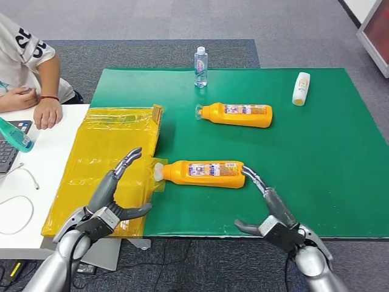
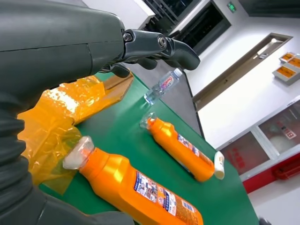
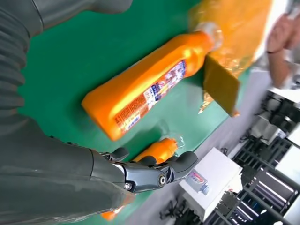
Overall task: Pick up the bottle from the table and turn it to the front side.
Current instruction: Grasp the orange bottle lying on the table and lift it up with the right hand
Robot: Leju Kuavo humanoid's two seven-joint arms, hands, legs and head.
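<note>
An orange bottle (image 1: 204,173) (image 2: 138,190) (image 3: 141,86) with a clear cap lies on its side near the front of the green mat (image 1: 321,158), cap pointing left, label up. My left hand (image 1: 112,204) (image 2: 106,42) hovers open just left of its cap, over the yellow sheet. My right hand (image 1: 270,216) (image 3: 116,173) is open at the bottle's base end, a fingertip (image 1: 247,172) right at the base. A second orange bottle (image 1: 236,114) (image 2: 180,147) lies farther back on the mat.
A crinkled yellow plastic sheet (image 1: 105,164) covers the mat's left part. A small clear water bottle (image 1: 200,66) stands at the far edge and a white bottle (image 1: 301,88) lies far right. A person's hand (image 1: 47,112) rests on the white table (image 1: 50,158) near a laptop (image 1: 9,146).
</note>
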